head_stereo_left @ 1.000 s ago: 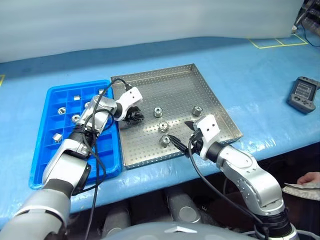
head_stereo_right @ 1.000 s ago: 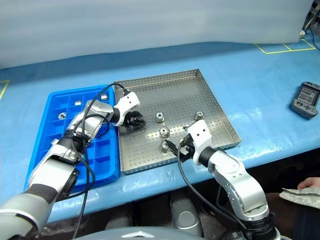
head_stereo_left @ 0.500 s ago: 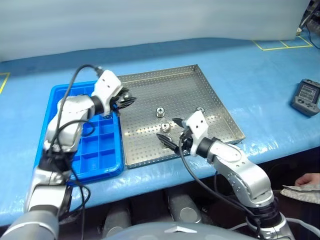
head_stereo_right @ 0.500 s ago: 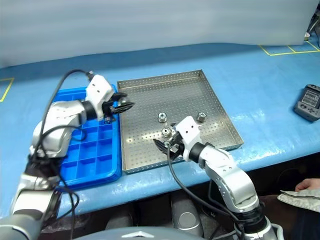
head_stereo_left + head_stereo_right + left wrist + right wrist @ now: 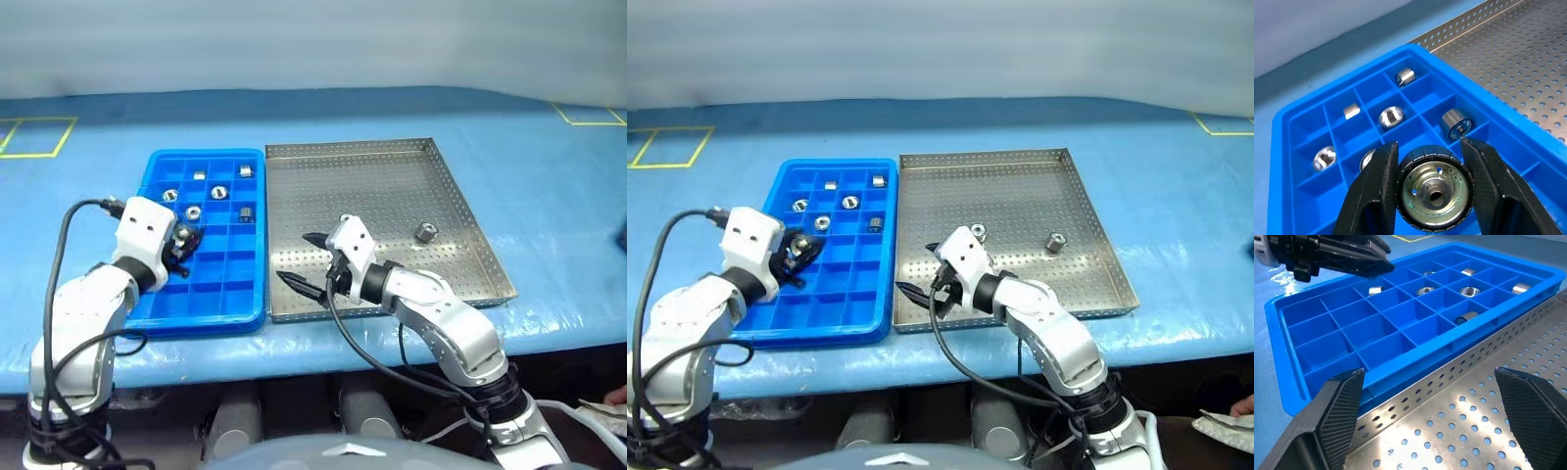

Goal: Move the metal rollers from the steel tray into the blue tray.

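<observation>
Rollers are getting sorted: the left gripper (image 5: 1432,193) is clamping one roller (image 5: 1434,193) between its fingers, hole facing the wrist camera, and it's hanging over the blue tray (image 5: 247,304), above open cells on that tray's left side. So I'd guess the drop is basically straight down. Six rollers are sitting in the far compartments (image 5: 217,193). The right gripper (image 5: 304,262) is spread wide and empty over the steel tray's (image 5: 480,262) near-left corner, two rollers (image 5: 424,232) lying beyond it. No readable labels anywhere.
</observation>
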Robot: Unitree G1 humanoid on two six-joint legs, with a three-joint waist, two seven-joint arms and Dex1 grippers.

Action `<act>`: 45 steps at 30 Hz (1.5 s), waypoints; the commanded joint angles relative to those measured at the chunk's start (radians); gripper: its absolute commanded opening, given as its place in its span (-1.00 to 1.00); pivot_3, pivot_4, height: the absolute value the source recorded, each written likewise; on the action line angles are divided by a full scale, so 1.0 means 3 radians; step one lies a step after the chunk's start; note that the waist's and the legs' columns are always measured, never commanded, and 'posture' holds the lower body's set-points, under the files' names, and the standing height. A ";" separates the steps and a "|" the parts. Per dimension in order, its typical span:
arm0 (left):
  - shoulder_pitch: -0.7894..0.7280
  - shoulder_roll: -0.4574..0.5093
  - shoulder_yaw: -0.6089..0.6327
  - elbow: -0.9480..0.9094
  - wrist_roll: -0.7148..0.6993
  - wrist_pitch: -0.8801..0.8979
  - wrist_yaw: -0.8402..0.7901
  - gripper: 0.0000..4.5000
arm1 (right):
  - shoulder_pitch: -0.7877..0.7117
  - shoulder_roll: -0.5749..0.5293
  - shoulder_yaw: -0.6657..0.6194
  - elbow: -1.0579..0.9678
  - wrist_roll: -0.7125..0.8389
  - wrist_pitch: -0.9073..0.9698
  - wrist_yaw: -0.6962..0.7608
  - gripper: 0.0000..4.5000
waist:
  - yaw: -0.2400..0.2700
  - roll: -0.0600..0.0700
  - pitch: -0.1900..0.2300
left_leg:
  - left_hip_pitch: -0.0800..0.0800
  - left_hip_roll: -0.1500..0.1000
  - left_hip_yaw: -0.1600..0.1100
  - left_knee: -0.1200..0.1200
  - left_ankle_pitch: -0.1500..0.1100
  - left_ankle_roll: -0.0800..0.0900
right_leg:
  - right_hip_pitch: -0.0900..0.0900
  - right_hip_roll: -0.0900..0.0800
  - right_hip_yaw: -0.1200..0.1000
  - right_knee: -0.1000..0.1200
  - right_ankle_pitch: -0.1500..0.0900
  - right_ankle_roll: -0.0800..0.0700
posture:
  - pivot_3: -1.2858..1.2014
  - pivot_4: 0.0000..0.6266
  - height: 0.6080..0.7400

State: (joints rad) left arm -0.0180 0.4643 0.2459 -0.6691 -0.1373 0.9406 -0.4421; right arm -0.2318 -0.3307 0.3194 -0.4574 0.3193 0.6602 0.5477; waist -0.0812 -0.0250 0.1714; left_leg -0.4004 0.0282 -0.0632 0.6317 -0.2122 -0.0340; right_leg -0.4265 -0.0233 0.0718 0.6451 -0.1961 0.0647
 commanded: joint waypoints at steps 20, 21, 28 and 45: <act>0.0128 -0.0221 0.0022 0.0198 -0.0227 0.0062 0.0327 0.64 | 0.0199 -0.0067 -0.0143 -0.0307 0.0038 0.0045 -0.0133 1.00 | -0.0018 -0.0002 -0.0001 | 0.0001 0.0000 0.0002 0.0005 0.0000 0.0000 | 0.0001 0.0000 0.0000 0.0001 -0.0002 -0.0006 | -0.05 -0.52 1.00; 0.0087 -0.0211 0.0026 0.0187 -0.0255 0.0066 0.0313 0.78 | 0.0208 -0.0074 -0.0161 -0.0319 0.0042 0.0051 -0.0141 1.00 | -0.0024 -0.0002 -0.0001 | 0.0001 0.0000 0.0002 0.0005 0.0000 0.0000 | 0.0001 0.0000 -0.0001 0.0001 -0.0002 -0.0006 | -0.06 -0.52 1.00; -0.0500 0.0009 -0.0113 0.0321 -0.0458 -0.0052 0.0068 0.97 | 0.0340 -0.0216 -0.0406 -0.0435 0.0048 0.0118 -0.0206 1.00 | -0.0051 -0.0003 -0.0001 | 0.0000 -0.0001 0.0003 0.0005 0.0000 0.0000 | 0.0002 -0.0001 0.0000 -0.0001 -0.0002 -0.0006 | -0.09 -0.52 1.00; -0.2320 -0.0156 -0.1367 0.2513 -0.0077 -0.1137 -0.0494 0.97 | 0.0641 -0.0330 -0.0568 -0.0639 -0.0015 0.0162 -0.0415 1.00 | -0.0338 -0.0002 -0.0001 | -0.0003 -0.0003 0.0004 0.0005 0.0000 0.0001 | 0.0001 0.0000 0.0004 -0.0002 0.0001 0.0001 | -0.18 -0.52 1.00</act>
State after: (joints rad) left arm -0.6757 0.4336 -0.1528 0.0299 -0.1818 0.6536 -0.5905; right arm -0.0421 -0.4336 0.1565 -0.6058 0.3157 0.7104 0.4322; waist -0.1826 -0.0257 0.1711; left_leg -0.4011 0.0272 -0.0621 0.6333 -0.2122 -0.0339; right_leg -0.4261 -0.0234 0.0731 0.6443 -0.1955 0.0653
